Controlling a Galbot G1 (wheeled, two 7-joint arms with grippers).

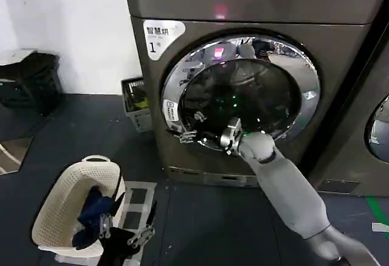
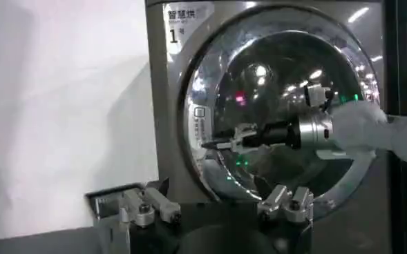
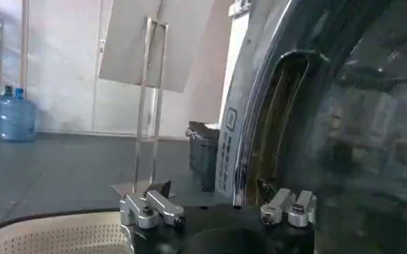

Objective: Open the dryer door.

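Note:
The dryer door [image 1: 243, 96] is a round porthole with a wide chrome rim and dark glass, lying against the grey dryer front. My right gripper [image 1: 186, 135] reaches to the rim's lower left, just below the white sticker [image 1: 171, 109]. From the left wrist, the right gripper [image 2: 213, 143] points at that same left rim. In the right wrist view the right gripper [image 3: 217, 207] is open, with the sticker [image 3: 227, 152] and a dark recess behind the rim [image 3: 279, 124] just ahead. I cannot tell if it touches the rim. My left gripper [image 1: 124, 229] hangs low and open, clear of the door.
A cream laundry basket [image 1: 61, 211] with dark clothes sits on the floor beside the left gripper. A grey crate [image 1: 137, 102] stands by the dryer's left side. The neighbouring machine [image 1: 380, 126] is at the right. A black bin [image 1: 30, 81] stands against the far left wall.

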